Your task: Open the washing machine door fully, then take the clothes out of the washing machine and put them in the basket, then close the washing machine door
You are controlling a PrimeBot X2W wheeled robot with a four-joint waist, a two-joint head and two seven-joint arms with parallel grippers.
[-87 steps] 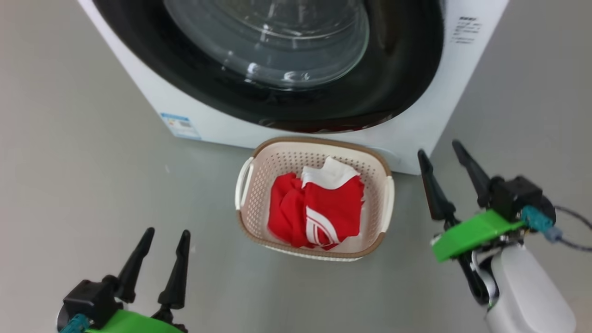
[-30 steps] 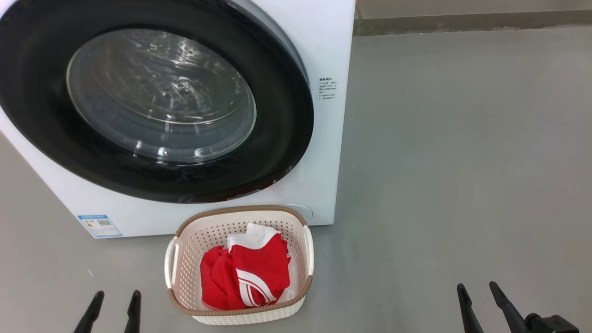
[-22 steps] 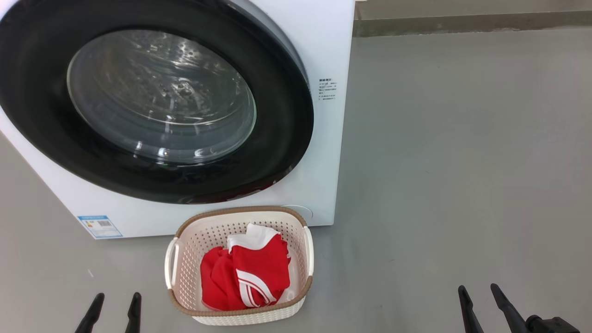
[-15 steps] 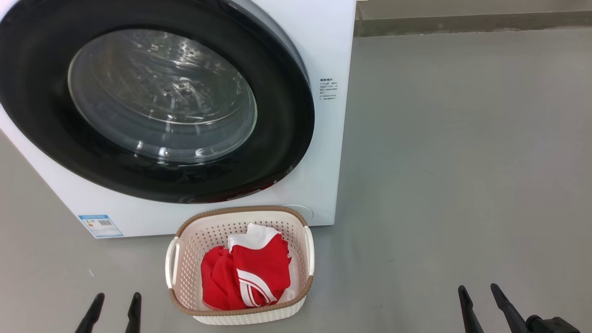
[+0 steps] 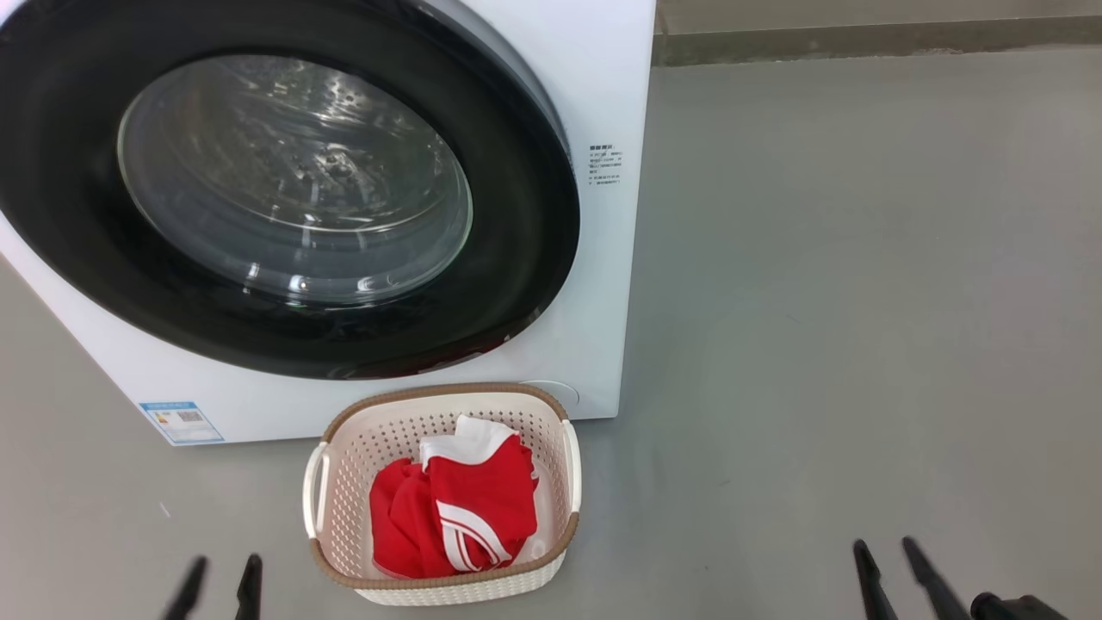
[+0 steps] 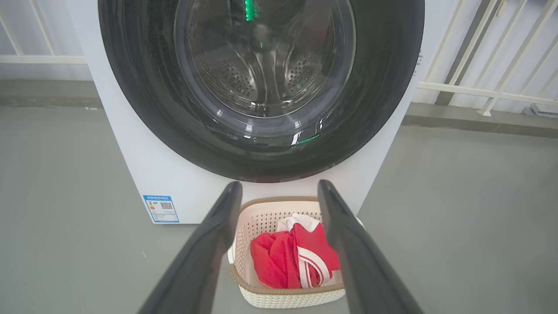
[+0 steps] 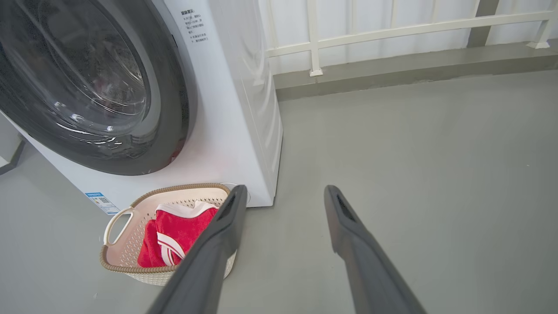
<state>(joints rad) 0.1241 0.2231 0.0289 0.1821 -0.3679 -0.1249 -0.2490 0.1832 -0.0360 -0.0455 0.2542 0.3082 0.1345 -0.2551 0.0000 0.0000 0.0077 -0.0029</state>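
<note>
The washing machine [image 5: 603, 284] fills the upper left of the head view, and its black-rimmed door [image 5: 293, 181] lies shut flat against the front, the steel drum showing through the glass. On the floor just in front stands the cream basket [image 5: 443, 405] holding the red and white clothes [image 5: 456, 508]. Both grippers hang low, well back from the basket. My left gripper [image 5: 225, 570] is open and empty at the lower left. Spread apart over bare floor, my right gripper [image 5: 882, 551] is open and empty too.
Grey floor [image 5: 861, 301] stretches wide to the right of the machine. A white railing [image 7: 392, 30] on a low kerb runs behind it. A blue label [image 5: 181, 422] marks the machine's lower left corner.
The head camera rose and swung right from 2.9 s ago, so the picture shifted. Both grippers dropped toward the bottom edge. In the last half second the left fingers blur slightly and sink.
</note>
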